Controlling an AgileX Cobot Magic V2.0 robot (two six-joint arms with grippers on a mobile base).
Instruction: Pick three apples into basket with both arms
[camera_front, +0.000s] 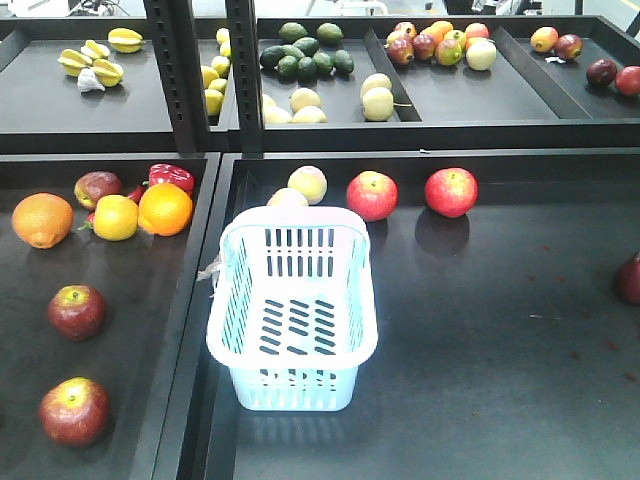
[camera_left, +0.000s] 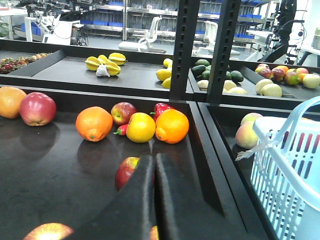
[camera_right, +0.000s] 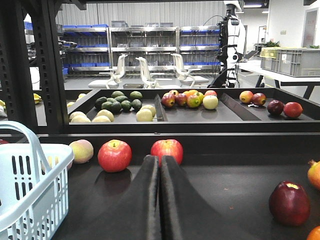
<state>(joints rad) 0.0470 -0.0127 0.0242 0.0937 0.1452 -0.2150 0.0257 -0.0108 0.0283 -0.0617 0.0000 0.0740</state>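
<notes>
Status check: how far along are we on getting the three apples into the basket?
Done: nothing, the basket is empty. In hand: nothing; the left gripper and right gripper are both shut with no fruit between them. Left: all three apples, such as the left-tray apple, the nearest apple and the bright red apple beyond the basket.

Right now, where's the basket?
Front view, centre: the basket stands empty at the left edge of the lower right tray, with a pale fruit just behind it and a red apple behind-right.
</notes>
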